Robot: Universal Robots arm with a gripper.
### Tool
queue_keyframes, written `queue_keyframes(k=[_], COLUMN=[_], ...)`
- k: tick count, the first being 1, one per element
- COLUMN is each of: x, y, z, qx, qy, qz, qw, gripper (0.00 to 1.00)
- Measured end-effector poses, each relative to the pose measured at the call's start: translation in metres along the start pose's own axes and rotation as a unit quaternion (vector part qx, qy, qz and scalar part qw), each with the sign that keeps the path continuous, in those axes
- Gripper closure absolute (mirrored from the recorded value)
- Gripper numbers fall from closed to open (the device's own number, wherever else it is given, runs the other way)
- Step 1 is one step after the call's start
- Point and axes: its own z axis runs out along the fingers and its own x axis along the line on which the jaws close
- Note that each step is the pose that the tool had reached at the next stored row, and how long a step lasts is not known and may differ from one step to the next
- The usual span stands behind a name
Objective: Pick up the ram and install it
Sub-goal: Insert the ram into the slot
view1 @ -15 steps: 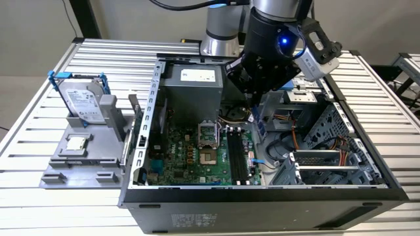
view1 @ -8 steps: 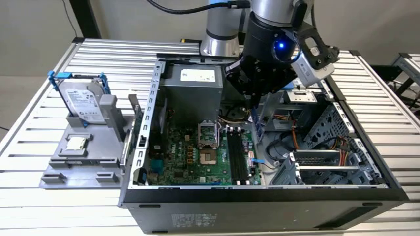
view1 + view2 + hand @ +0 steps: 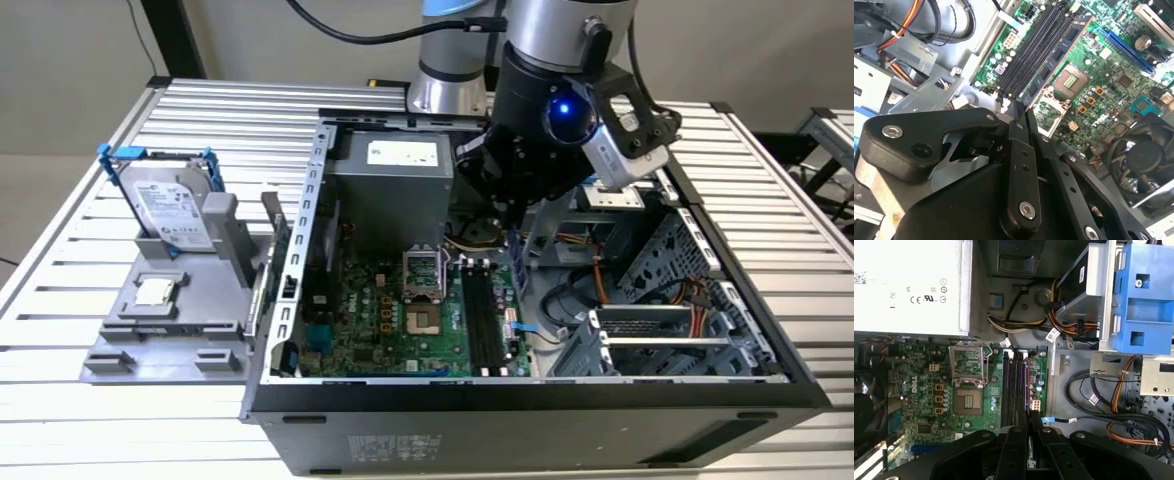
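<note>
ram [image 3: 1059, 54] is in the claw [image 3: 1021, 112]. Fingers are pinched narrow on the stick's top edge, board face and dark chips visible in the second wrist view. It runs out from the fingertips, parallel to the black slots [image 3: 1029, 50] and just beside them toward the CPU socket [image 3: 1070, 79]. In the first wrist view the ram [image 3: 1027, 390] is edge-on, a thin line leaving the claw [image 3: 1027, 417] and lying along the slots [image 3: 1011, 385] on their cable side. The edge grip makes sense: it leaves the contact edge free and facing the board.

Can't tell from these views whether the bottom edge is touching a slot or is above it (depth is ambiguous from both wrist cams). In the exterior view the claw [image 3: 514, 215] sits over the end of the slot bank nearer the power supply [image 3: 400, 155], inside the open case [image 3: 534, 410]. Judging by that, alignment is under way and seating isn't confirmed.

Around it:
- The cable bundle [image 3: 1114, 400] and the blue drive caddy [image 3: 1146, 300] are off to one side, apart from the slots.
- The fan [image 3: 1146, 155] is past the socket, well apart.
- The hard drive [image 3: 167, 205] stands in its grey fixture on the slatted surface [image 3: 80, 420], outside the case on the exterior view's left.
</note>
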Motion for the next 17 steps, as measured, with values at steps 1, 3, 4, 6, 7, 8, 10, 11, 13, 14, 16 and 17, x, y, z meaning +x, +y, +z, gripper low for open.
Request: queue_keyframes(k=[1, 3, 4, 6, 7, 8, 10, 11, 13, 14, 16, 17], x=[-0.0001, -0.0001, -0.0001, 0.0, 0.0, 0.0001, 0.0001, 0.0002, 0.0004, 0.0004, 0.0005, 0.0005], y=[0.0, -0.0001, -0.0001, -0.0001, -0.0002, -0.0002, -0.0002, -0.0002, -0.0003, -0.0003, -0.0003, -0.0003], z=[0.0019, 0.0055, 0.0067, 0.0099, 0.0117, 0.0134, 0.0157, 0.0172, 0.0202, 0.0219, 0.0245, 0.0252], qx=[0.0001, 0.0001, 0.0001, 0.0001, 0.0002, 0.0003, 0.0004, 0.0005, 0.0009, 0.001, 0.0014, 0.0017], qy=[0.0, 0.0, -0.0001, -0.0001, -0.0001, -0.0001, -0.0002, -0.0002, -0.0004, -0.0004, -0.0006, -0.0007], qz=[0.001, 0.002, 0.003, 0.004, 0.006, 0.008, 0.011, 0.014, 0.024, 0.03, 0.041, 0.047], qw=[1.0, 1.0, 1.0, 0.99999, 0.99998, 0.99997, 0.99994, 0.99991, 0.99971, 0.99955, 0.99918, 0.9989], gripper=[1.0, 1.0, 1.0, 1.0, 1.0, 1.0, 1.0, 1.0, 1.0, 1.0, 1.0, 1.0])
